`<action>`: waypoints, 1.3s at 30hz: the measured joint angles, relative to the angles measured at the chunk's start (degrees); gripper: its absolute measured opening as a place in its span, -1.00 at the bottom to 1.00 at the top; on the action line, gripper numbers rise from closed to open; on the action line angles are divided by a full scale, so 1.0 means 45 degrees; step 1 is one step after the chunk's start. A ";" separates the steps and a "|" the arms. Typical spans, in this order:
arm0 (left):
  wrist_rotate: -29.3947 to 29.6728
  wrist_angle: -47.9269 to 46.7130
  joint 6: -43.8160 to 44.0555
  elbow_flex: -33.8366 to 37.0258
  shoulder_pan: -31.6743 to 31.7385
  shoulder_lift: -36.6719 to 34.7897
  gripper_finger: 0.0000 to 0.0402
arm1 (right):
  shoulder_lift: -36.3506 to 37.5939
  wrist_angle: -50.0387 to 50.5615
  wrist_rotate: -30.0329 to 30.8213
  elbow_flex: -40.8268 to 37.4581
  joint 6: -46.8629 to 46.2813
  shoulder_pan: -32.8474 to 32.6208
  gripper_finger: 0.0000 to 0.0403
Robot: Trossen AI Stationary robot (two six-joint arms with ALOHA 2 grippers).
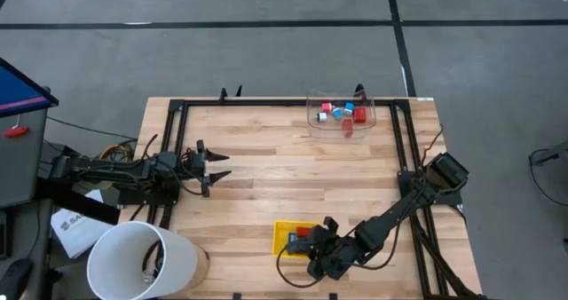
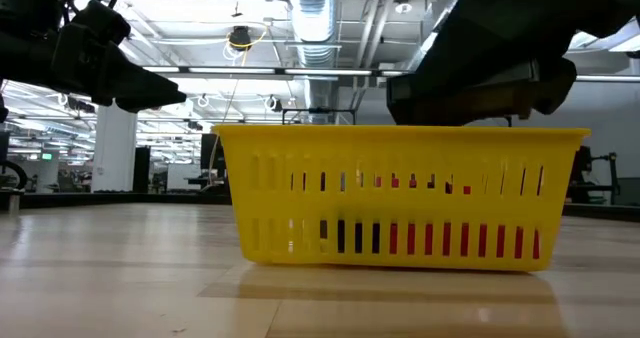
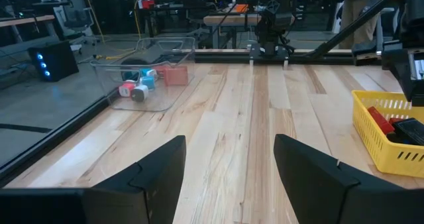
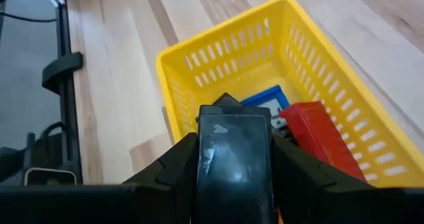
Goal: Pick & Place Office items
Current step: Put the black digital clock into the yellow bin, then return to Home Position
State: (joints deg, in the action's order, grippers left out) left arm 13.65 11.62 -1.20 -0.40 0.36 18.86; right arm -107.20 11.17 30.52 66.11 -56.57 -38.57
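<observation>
A black rectangular piece (image 4: 233,159) is clamped between the two dark fingers (image 4: 173,166) of the right gripper (image 4: 233,174), held above the near rim of the yellow tray (image 4: 225,48). Inside the tray, a red block (image 4: 322,139) and a blue-and-white piece (image 4: 268,99) are seen lying just beside each other, partly hidden behind the held piece. The tray is set on the wooden table (image 4: 119,85), and a black frame rail (image 4: 61,65) is seen along the table's edge.
</observation>
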 joint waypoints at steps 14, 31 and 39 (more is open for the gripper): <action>0.0000 0.0001 0.0001 0.0000 -0.0004 0.0004 0.13 | 0.0000 0.0066 0.0330 0.0000 0.0224 0.0010 -0.02; 0.0000 0.0005 0.0001 0.0000 0.0000 0.0004 0.13 | 0.1290 0.3168 0.3350 0.0005 0.0556 -0.0366 -0.03; 0.0000 0.0005 0.0001 0.0000 -0.0003 -0.0001 0.13 | 0.4184 0.3165 0.5395 -0.1619 0.3286 -0.0533 -0.03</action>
State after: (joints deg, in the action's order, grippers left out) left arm 13.65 11.64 -1.19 -0.40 0.35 18.85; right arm -88.37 25.41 54.80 58.82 -41.79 -40.96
